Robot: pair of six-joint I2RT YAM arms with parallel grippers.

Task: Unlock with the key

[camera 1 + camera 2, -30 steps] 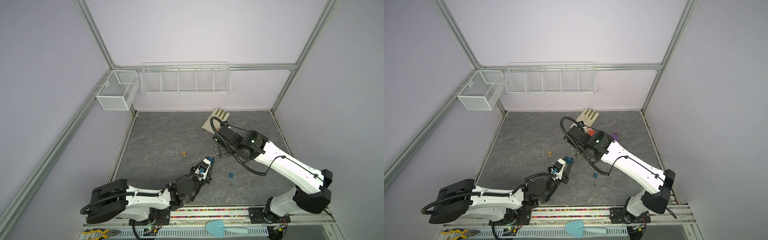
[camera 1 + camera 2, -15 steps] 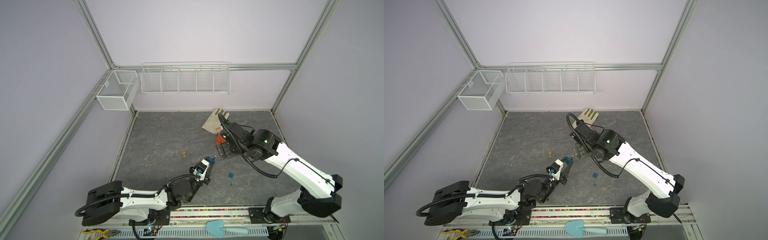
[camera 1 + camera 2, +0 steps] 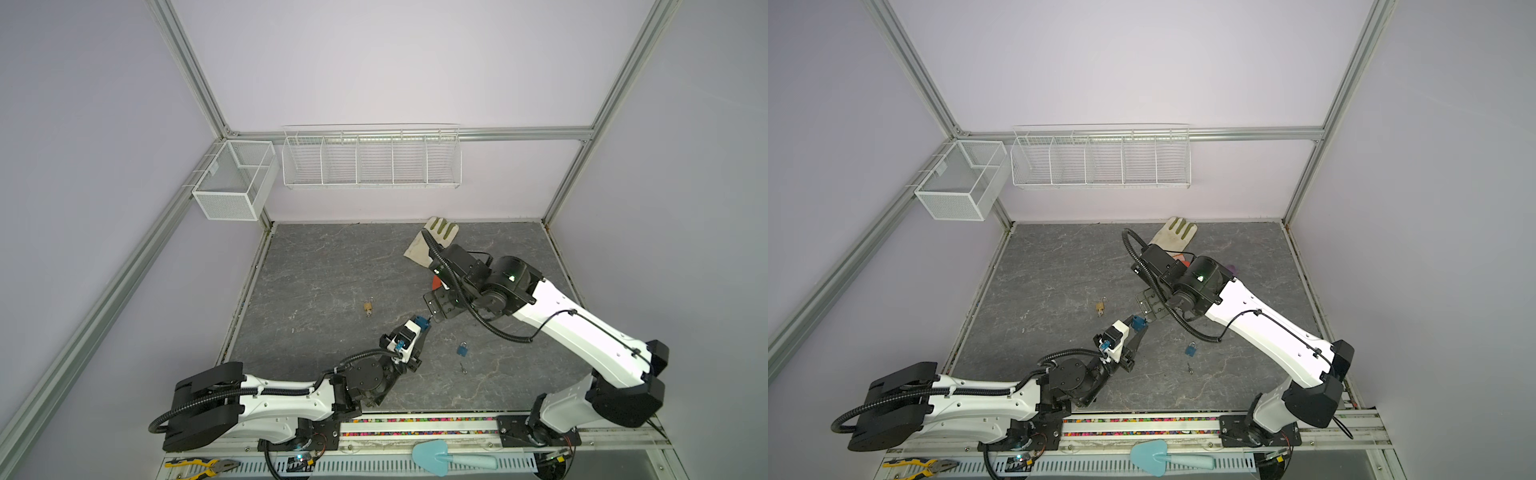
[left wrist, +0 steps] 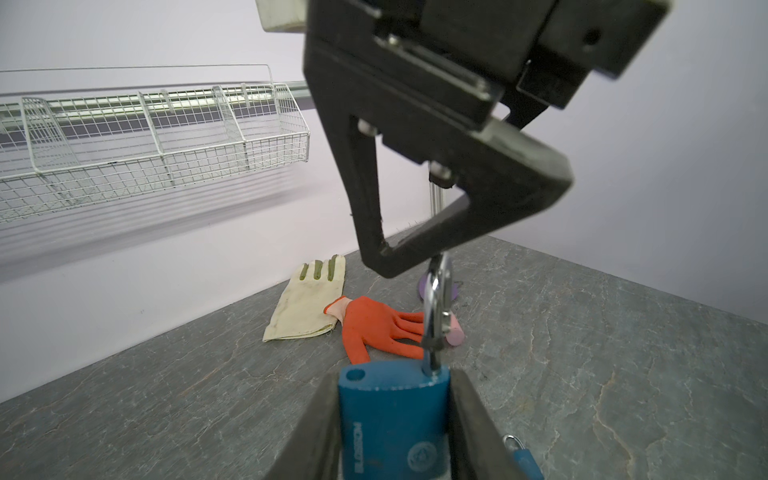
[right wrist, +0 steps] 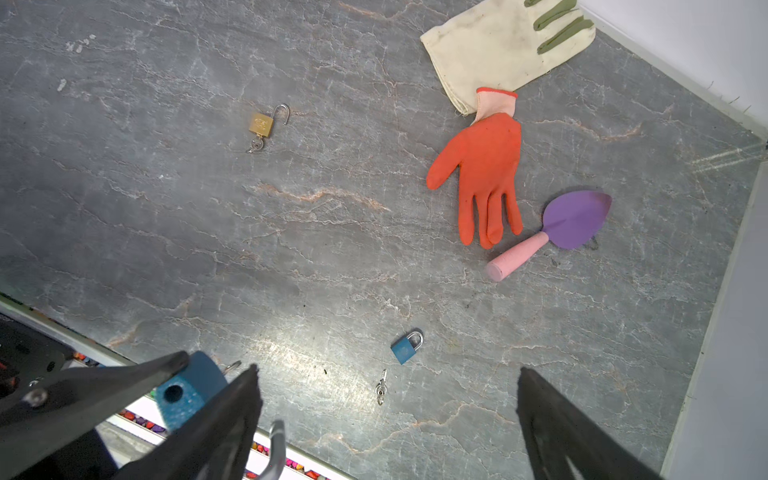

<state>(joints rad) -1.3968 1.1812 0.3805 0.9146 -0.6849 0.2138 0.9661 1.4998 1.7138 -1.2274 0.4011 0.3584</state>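
My left gripper [image 3: 419,328] [image 4: 392,386] is shut on the body of a blue padlock [image 3: 422,321] [image 3: 1137,322] [image 4: 390,419], held above the table. Its silver shackle [image 4: 436,307] stands swung out of one hole. My right gripper [image 3: 438,309] [image 5: 386,370] hangs open right at the shackle's top, one finger [image 5: 232,411] beside the shackle, nothing between the jaws. A loose key [image 3: 462,368] [image 5: 380,386] lies on the table beside a smaller blue padlock [image 3: 462,349] [image 5: 406,347]. Whether a key sits in the held padlock is hidden.
A brass padlock [image 3: 368,306] [image 5: 264,124] lies open with a key in it. An orange glove [image 5: 486,170], a cream glove [image 3: 432,245] and a purple trowel [image 5: 573,220] lie at the back right. Wire baskets [image 3: 370,158] hang on the back wall.
The right arm's wrist and elbow swung to the right, then came most of the way back and are still moving, its open gripper staying by the padlock's top. The left gripper still holds the blue padlock in the same place.
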